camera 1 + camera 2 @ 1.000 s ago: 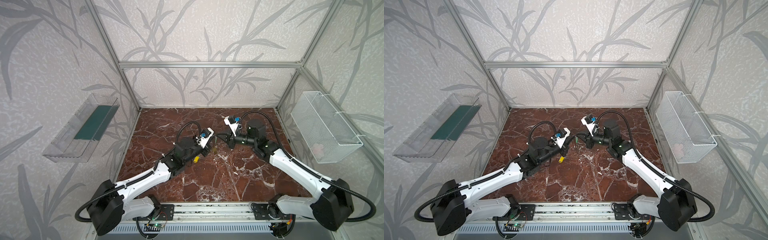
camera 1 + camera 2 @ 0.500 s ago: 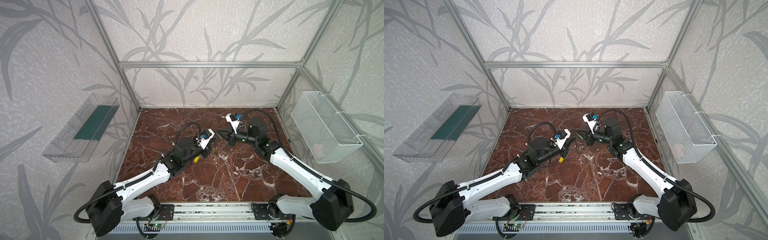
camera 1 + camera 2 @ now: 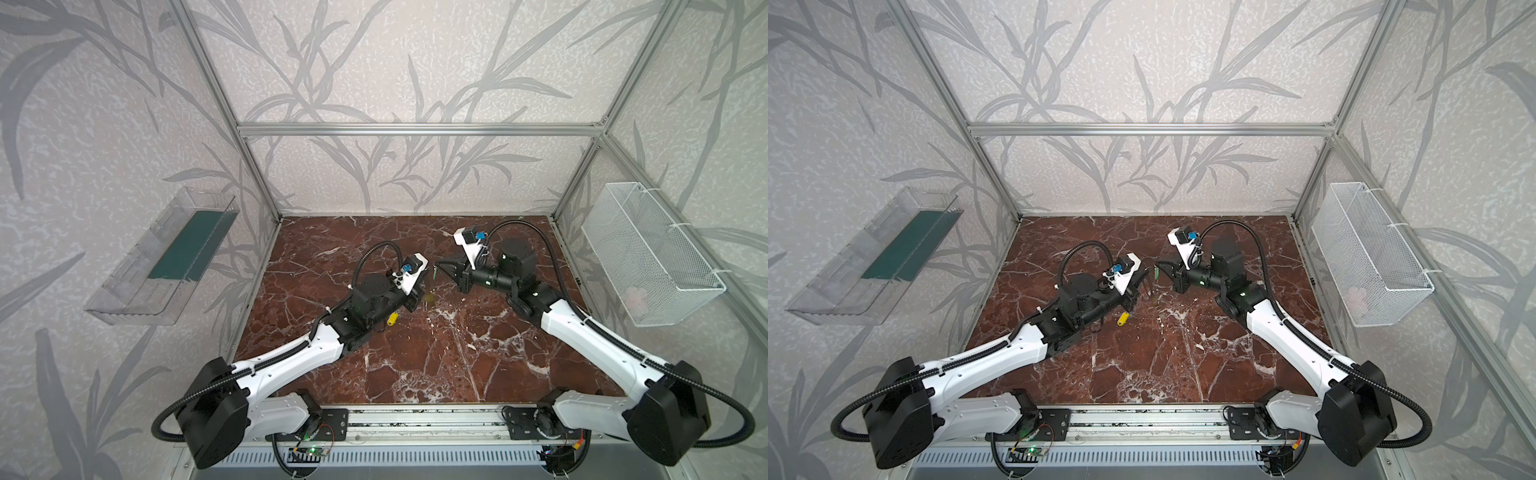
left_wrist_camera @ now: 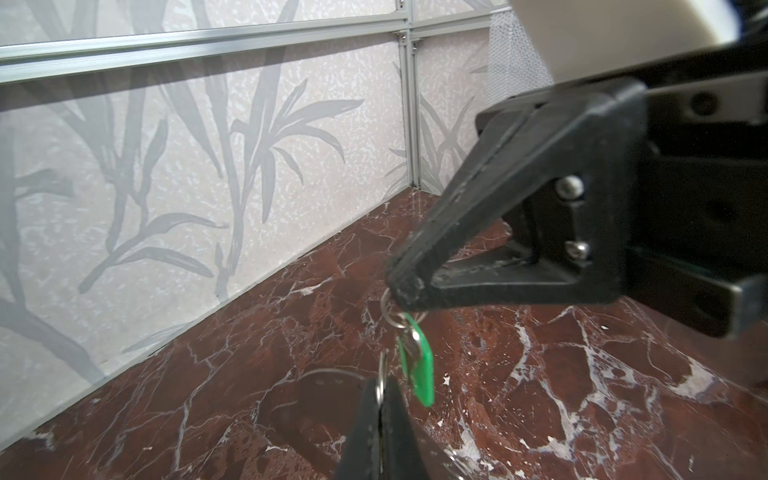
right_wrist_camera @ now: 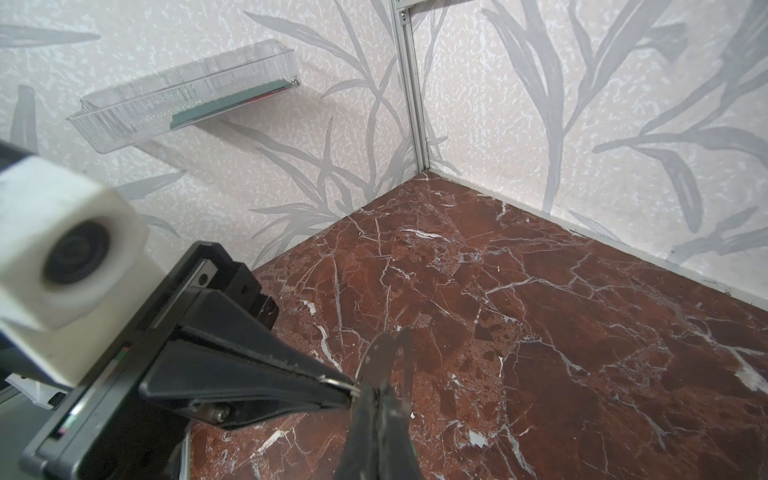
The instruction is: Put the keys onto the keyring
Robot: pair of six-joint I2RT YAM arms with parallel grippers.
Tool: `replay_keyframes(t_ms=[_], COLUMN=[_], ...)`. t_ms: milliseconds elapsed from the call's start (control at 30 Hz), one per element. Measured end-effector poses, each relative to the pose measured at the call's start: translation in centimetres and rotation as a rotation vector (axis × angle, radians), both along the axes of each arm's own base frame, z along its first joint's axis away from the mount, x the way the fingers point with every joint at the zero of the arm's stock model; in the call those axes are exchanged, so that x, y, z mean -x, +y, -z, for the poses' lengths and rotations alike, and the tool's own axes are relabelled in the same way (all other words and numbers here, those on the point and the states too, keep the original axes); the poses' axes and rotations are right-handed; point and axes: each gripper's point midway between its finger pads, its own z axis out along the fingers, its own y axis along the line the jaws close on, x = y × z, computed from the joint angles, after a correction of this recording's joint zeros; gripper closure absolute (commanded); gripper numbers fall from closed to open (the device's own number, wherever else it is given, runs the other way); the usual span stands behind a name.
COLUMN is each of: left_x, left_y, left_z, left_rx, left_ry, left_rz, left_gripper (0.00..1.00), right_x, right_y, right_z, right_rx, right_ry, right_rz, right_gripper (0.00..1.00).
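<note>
The green key point(image 4: 417, 370) hangs by its small metal ring from the tip of my right gripper point(image 4: 401, 286), which is shut on that ring. Both top views show the green key point(image 3: 433, 272) point(image 3: 1155, 273) in the air between the two gripper tips. My left gripper point(image 4: 380, 392) is shut on a thin metal ring standing edge-on. A faint see-through curved outline, the keyring point(image 4: 316, 372), runs off beside that ring. The left gripper point(image 3: 427, 279) sits just below the right gripper point(image 3: 437, 264), the tips almost touching. The yellow key point(image 3: 392, 319) point(image 3: 1122, 319) lies on the floor beside the left arm.
The floor is red-brown marble point(image 3: 415, 365). A clear plastic shelf point(image 3: 166, 257) hangs on the left wall and a white wire basket point(image 3: 648, 253) on the right wall. Aluminium frame posts point(image 3: 266, 208) stand in the corners.
My right gripper has shifted slightly toward the back wall with the green key. The left arm has hardly moved, and both grippers stay shut.
</note>
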Motion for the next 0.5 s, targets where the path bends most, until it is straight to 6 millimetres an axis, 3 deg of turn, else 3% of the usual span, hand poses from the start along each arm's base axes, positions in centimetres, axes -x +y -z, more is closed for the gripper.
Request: replay_keyframes(t_ms=[300,500], left_x=[-0.9,-1.4], left_y=[-1.8,-1.9], left_z=[1.6,0.8], left_rx=[0.031,0.07], left_ry=[0.025,-0.003], left_rz=[-0.07,-0.14], left_gripper=[1.0,1.0], right_x=[-0.2,-0.3], right_y=[0.2,-0.3], right_z=[0.3,1.1], right_rx=[-0.049,-0.085], right_ry=[-0.052,-0.077], right_rz=[0.038,0.072], right_gripper=[1.0,1.0])
